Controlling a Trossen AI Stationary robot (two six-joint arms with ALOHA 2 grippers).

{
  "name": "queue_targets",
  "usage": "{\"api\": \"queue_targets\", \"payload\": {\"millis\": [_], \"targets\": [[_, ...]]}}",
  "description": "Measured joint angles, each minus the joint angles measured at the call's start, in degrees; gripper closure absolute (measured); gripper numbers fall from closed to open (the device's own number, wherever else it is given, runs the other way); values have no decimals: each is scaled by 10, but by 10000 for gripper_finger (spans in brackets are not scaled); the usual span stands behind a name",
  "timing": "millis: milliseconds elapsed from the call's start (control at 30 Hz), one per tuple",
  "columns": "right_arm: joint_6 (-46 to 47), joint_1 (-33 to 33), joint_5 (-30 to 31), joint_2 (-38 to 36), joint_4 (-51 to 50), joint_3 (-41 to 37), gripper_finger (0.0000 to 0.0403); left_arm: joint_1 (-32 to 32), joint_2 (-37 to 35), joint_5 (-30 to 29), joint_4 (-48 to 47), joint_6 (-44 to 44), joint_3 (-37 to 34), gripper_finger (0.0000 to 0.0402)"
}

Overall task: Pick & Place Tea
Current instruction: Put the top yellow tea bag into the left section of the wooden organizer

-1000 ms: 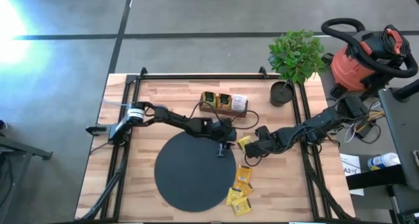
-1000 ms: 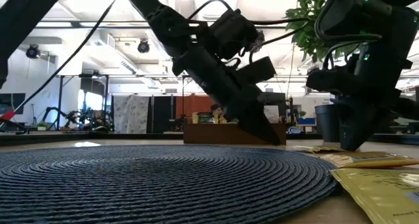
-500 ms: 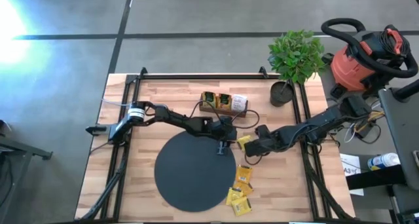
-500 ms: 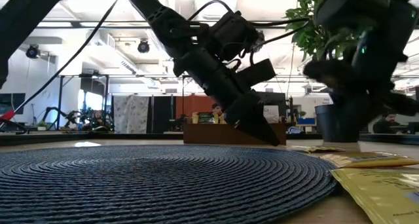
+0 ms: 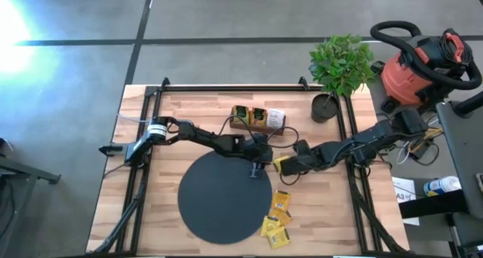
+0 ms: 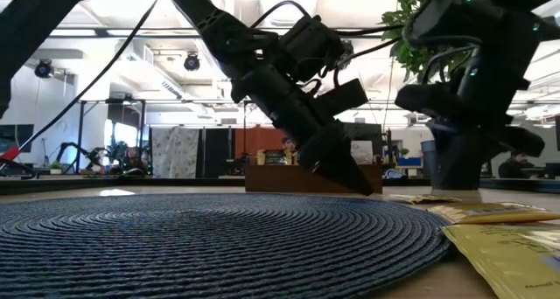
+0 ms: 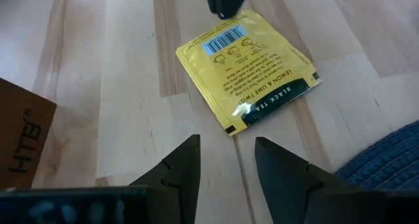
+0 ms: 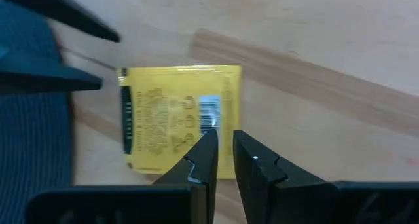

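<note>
A yellow tea sachet lies flat on the wood, just off the black disc's far-right rim. My left gripper is open and hovers low over bare wood just short of the sachet, at the disc's edge. My right gripper comes in from the right. Its fingers are shut to a thin slit over the sachet's barcode end. Several more yellow sachets lie by the disc's right rim. My right gripper has its shut fingertips on the sachet's barcode end, the end toward the table's right. It slants down from the right. The sachet stays flat on the wood. I cannot tell whether the tips press it or only meet its edge.
A brown wooden tray holding sachets stands just beyond both grippers. A potted plant sits at the far-right corner. A black frame rails the table's sides. In the low view, loose sachets lie to the right of the disc.
My right gripper has barely moved, and its tips are over the right end of the yellow sachet by the disc. The sachet has stayed where it was.
</note>
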Motion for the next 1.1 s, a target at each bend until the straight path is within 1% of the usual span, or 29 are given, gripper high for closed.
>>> {"api": "queue_targets", "payload": {"millis": [67,300,500,600,967,1100], "targets": [[-12,-6,-10,11,16,0,355,0,0,0,0,10,-1,262],[-15,-15,-31,39,25,2,355,0,13,2,8,14,-2,262],[-24,-24,-45,42,65,1,355,0,17,2,16,11,-2,262],[-28,-29,-48,42,65,1,355,0,18,2,29,12,-1,262],[-38,-30,-45,39,65,0,355,-1,16,2,19,14,0,262],[-43,-30,-43,38,64,0,355,-1,14,27,4,14,0,262]]}}
